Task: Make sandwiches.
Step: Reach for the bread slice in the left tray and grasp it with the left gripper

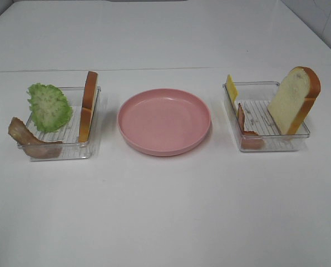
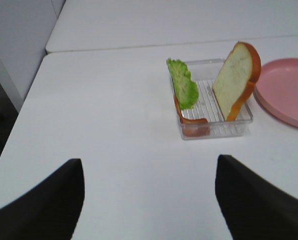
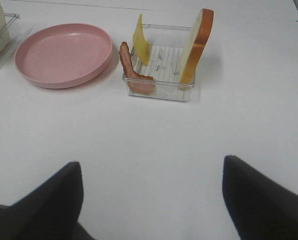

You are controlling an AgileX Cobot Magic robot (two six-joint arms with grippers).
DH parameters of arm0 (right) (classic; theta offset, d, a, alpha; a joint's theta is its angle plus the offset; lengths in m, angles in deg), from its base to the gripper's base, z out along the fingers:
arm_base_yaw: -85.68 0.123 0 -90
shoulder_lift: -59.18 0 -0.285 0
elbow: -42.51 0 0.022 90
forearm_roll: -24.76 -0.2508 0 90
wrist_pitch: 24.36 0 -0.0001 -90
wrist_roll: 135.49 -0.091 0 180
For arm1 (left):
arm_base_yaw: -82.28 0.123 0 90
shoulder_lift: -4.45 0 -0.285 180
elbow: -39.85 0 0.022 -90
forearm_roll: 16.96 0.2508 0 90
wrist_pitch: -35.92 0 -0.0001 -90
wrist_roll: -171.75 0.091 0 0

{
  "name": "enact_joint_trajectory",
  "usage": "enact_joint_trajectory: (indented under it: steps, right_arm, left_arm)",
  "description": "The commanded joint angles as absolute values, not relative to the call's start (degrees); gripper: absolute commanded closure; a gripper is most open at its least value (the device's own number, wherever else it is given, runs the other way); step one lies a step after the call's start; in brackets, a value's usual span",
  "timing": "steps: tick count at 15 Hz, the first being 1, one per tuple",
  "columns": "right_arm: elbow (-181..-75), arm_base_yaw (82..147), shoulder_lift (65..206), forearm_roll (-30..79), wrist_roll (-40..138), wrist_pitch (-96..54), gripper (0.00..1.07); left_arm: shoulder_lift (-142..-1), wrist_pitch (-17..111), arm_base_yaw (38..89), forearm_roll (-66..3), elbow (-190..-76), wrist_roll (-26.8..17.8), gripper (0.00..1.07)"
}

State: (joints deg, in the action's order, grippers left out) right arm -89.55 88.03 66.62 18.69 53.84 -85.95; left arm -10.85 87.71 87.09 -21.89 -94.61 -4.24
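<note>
Nothing's stacked yet. The left bread slice (image 1: 88, 105) is stood on edge in the left tray (image 1: 57, 153) by the lettuce (image 1: 49, 107) and bacon (image 1: 31, 139). The right bread slice (image 1: 293, 100) is leaned in the right tray (image 1: 271, 148) near the cheese (image 1: 231, 88). Probably light, squishy stuff, best pinched gently across the crust. The left gripper (image 2: 149, 161) and right gripper (image 3: 151, 162) are spread wide, empty.

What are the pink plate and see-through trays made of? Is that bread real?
The pink plate: likely plastic, soft sheen. The left tray and right tray: clear rigid plastic, contents visible through walls. The right bread slice stands stiffly on edge, so perhaps a foam replica.
</note>
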Motion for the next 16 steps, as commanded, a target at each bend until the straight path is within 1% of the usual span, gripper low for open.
enact_joint_trajectory:
  steps: [1, 4, 6, 7, 8, 10, 12, 14, 16]
  right_arm:
    - [-89.32, 87.75, 65.88, 18.81, 53.39, -85.38, 0.34]
    - [-89.32, 87.75, 65.88, 18.81, 53.39, -85.38, 0.34]
    - [-89.32, 87.75, 65.88, 18.81, 53.39, -85.38, 0.34]
    - [-89.32, 87.75, 65.88, 18.81, 53.39, -85.38, 0.34]
    - [-89.32, 87.75, 65.88, 18.81, 53.39, -85.38, 0.34]
    - [-89.32, 87.75, 65.88, 18.81, 53.39, -85.38, 0.34]
    - [-89.32, 87.75, 65.88, 18.81, 53.39, -85.38, 0.34]
    - [-89.32, 87.75, 65.88, 18.81, 53.39, -85.38, 0.34]
    - [-89.32, 87.75, 65.88, 18.75, 53.39, -85.38, 0.34]
  left_arm:
    - [-20.59, 79.75, 87.21, -23.32, -96.62, -5.10, 0.36]
    - [-38.86, 77.00, 87.21, -27.39, -102.92, -4.93, 0.36]
    - [-48.26, 77.91, 87.21, -28.48, -107.96, -4.87, 0.36]
    - [-54.91, 79.06, 87.21, -28.99, -112.20, -4.87, 0.36]
    - [-66.48, 83.13, 87.21, -31.68, -120.22, -4.87, 0.36]
    - [-77.19, 88.63, 87.21, -34.43, -128.19, -4.81, 0.36]
    - [-85.79, 94.19, 87.15, -34.84, -134.89, -4.41, 0.36]
    - [-95.41, 100.20, 87.15, -34.89, -144.12, -4.41, 0.36]
    - [-103.84, 104.04, 84.97, -34.55, -152.88, -5.04, 0.36]
